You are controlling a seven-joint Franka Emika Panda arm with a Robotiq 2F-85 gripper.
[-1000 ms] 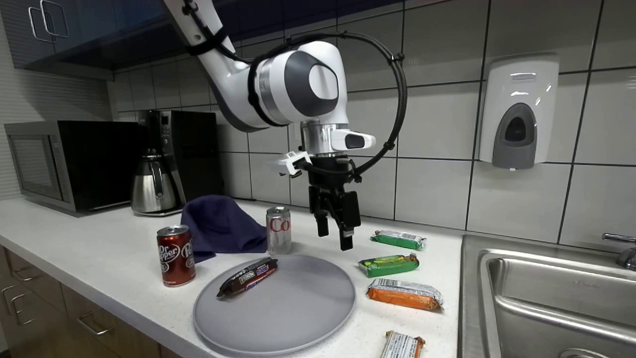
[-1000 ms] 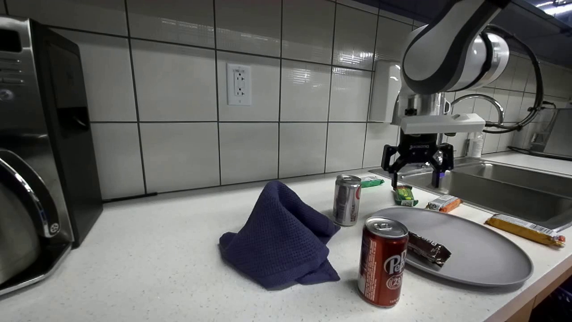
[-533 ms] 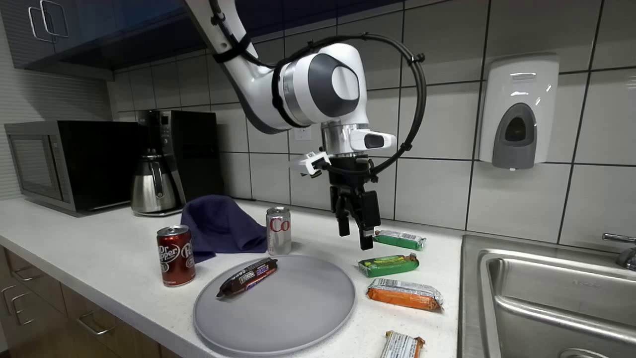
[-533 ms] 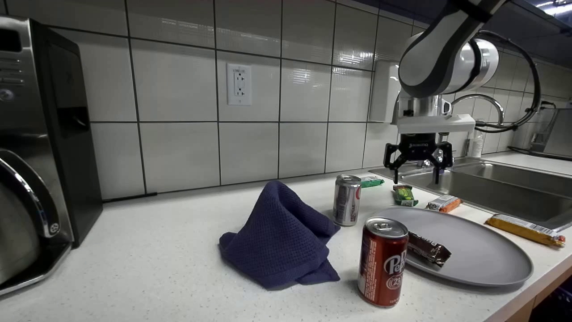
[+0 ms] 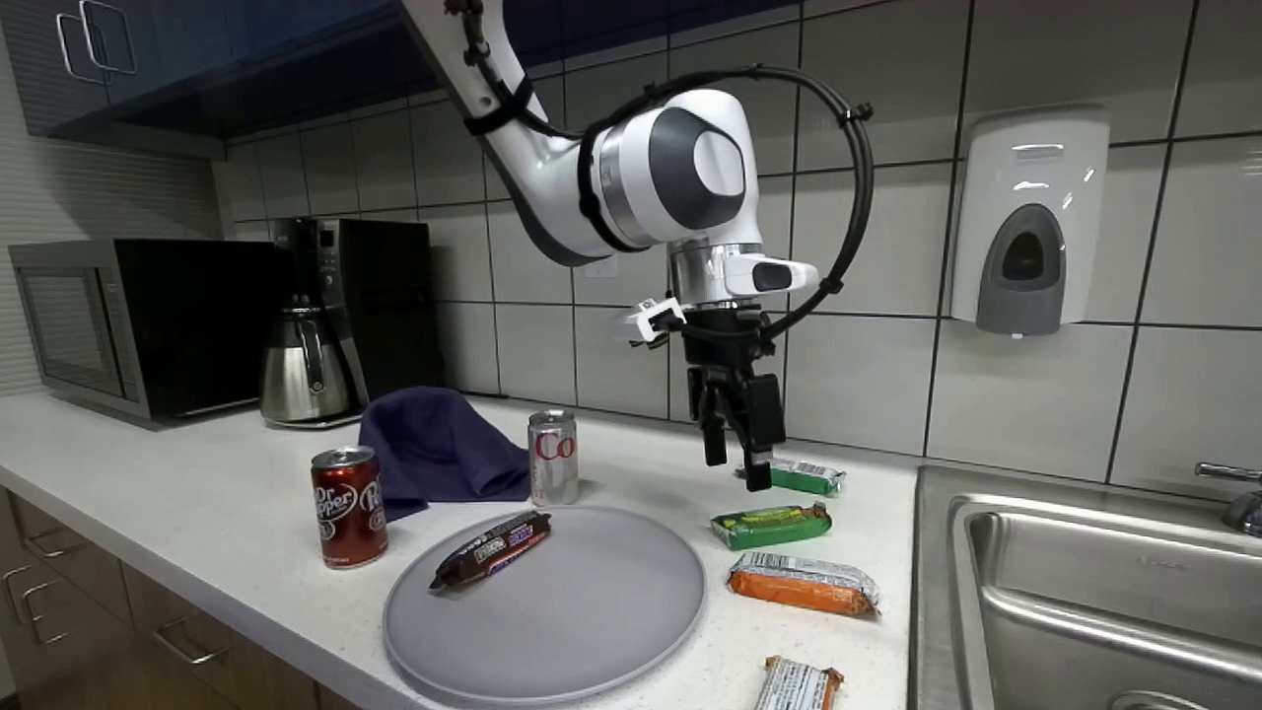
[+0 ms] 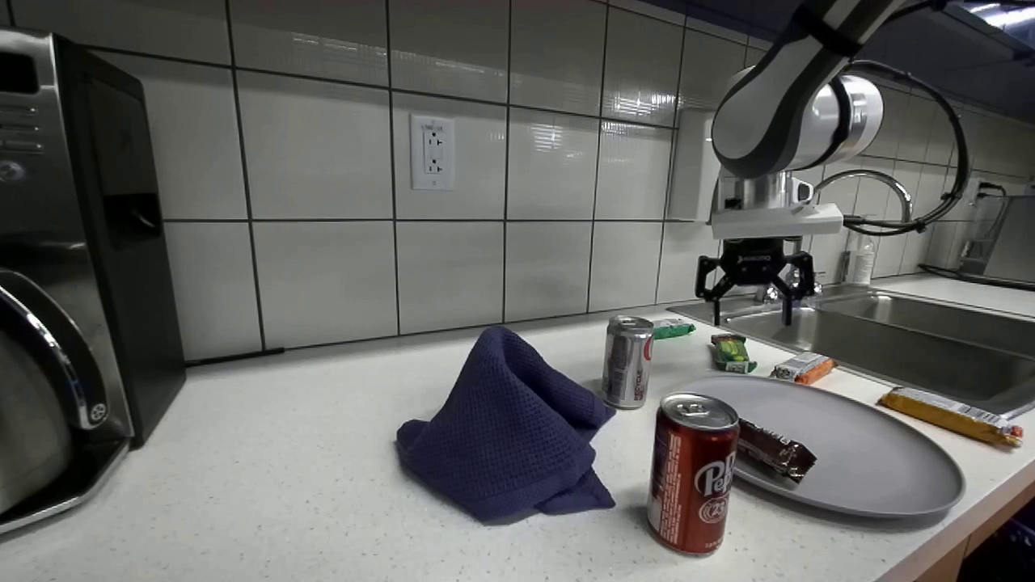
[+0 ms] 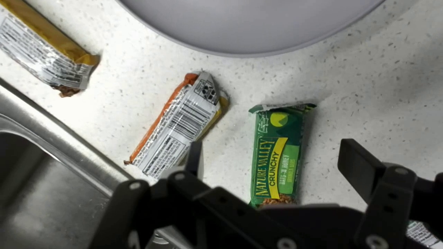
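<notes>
Plainly, we saw the claw (image 6: 752, 314) released, its jaws spread wide apart; it hung above the worktop (image 6: 283, 469), pointing down, with air between it and the things below. Nearest to it in the wrist view we found the green granola bar (image 7: 277, 152), marked Nature Valley Crunchy, Oats 'n Honey; it lay flat on the worktop, printed front up, and in that view it showed between the jaws, its lower end hidden behind the claw; just beside it we saw the orange-edged bar (image 7: 180, 124), its silver, barcoded back facing up; farther along lay the yellow-wrapped bar (image 6: 950, 416), near the metal sink (image 5: 937, 592). In an exterior view we made out the second green bar (image 5: 808, 480) toward the tiled wall (image 5: 868, 385), partly behind the claw.

Nearby we noted the grey plate (image 5: 582, 621), apart from these bars; on it, near its edge, rested the dark brown bar (image 5: 493, 550); beside the plate stood the silver can (image 5: 554, 459) and the red Dr Pepper can (image 5: 350, 508), both upright; near them we could see the navy cloth (image 6: 509, 436) heaped on the worktop, and farther off the coffee maker (image 5: 385, 306) and the microwave (image 5: 197, 325); on the tiled wall hung the white soap dispenser (image 5: 1035, 177).
</notes>
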